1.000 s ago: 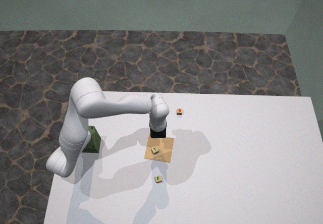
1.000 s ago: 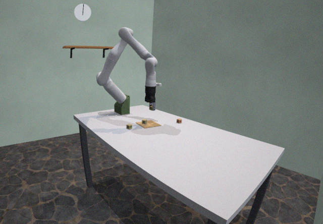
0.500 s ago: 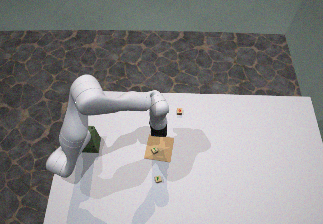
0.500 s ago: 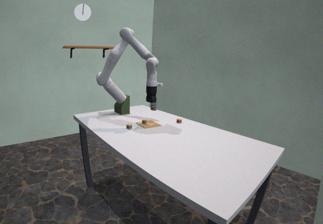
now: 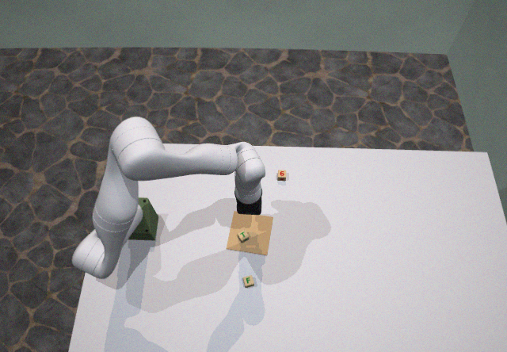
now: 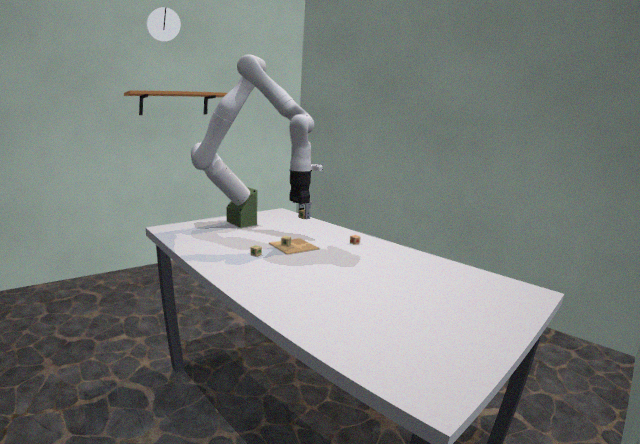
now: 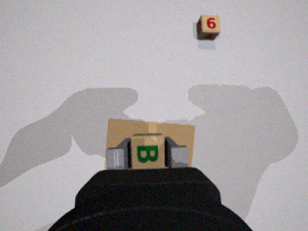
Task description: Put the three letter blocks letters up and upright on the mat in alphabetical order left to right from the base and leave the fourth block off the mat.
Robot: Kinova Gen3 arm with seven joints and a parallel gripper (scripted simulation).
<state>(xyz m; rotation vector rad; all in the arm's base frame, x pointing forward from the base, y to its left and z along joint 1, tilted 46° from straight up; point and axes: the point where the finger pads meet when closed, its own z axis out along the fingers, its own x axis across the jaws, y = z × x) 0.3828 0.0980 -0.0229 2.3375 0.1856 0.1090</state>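
My gripper [image 7: 147, 147] is shut on the B block [image 7: 148, 153], a wooden cube with a green B on top. It holds the block in the air above the far edge of the tan mat [image 5: 249, 232], as the exterior view shows [image 6: 303, 212]. The T block [image 5: 243, 236] lies on the mat, turned at an angle. The F block [image 5: 248, 281] lies on the table off the mat, on its near side. The block with a red 6 [image 5: 281, 174] lies on the table off the mat, also in the wrist view [image 7: 208, 26]. In the top view the gripper hides the B block.
The arm's green base [image 5: 145, 219] stands at the table's left edge. The white table [image 6: 351, 284] stretches far to the right. A shelf [image 6: 173, 94] and a clock [image 6: 163, 23] hang on the wall behind.
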